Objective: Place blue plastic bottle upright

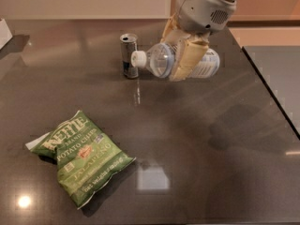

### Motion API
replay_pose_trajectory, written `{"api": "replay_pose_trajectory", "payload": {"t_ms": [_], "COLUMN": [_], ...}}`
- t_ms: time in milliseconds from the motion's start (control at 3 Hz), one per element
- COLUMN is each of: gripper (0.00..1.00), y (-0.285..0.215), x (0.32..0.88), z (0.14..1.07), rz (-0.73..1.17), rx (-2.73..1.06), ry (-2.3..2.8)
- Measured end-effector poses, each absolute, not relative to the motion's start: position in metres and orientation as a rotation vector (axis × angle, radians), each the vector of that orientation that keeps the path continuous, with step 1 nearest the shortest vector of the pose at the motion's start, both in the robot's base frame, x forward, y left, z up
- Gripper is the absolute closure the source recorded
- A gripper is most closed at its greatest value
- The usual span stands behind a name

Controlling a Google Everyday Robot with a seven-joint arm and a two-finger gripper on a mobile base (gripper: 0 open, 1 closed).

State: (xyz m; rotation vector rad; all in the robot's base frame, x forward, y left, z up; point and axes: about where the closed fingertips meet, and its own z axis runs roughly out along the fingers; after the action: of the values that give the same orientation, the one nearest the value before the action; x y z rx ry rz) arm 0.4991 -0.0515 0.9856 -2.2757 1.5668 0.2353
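Note:
The blue plastic bottle [161, 59] is clear with a white cap and a pale label. It is held in the air, lying almost level, cap pointing left toward the can. My gripper [180, 55] comes down from the upper right, its cream fingers [187, 60] shut around the bottle's middle. The bottle hangs above the dark table [187, 139] at the back centre. The label end sticks out to the right of the fingers.
A slim silver-blue can [129, 55] stands upright just left of the bottle's cap. A green chip bag [82, 154] lies flat at the front left. The table's right edge [272, 97] runs diagonally at the right. A white object sits at the far left edge.

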Motion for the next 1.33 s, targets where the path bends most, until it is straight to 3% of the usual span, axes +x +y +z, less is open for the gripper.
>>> {"api": "replay_pose_trajectory", "payload": {"t_ms": [333,667,1333], "gripper": [1.00,1.00,1.00], "y": [-0.058,-0.062,-0.060], "x": [0.484,0.468,0.465], "z": [0.990,0.989,0.998], "rz": [0.350,0.583,0.925], "rx": [-2.042,-1.740,-1.386], "ry": [1.768,1.907,1.776]}}
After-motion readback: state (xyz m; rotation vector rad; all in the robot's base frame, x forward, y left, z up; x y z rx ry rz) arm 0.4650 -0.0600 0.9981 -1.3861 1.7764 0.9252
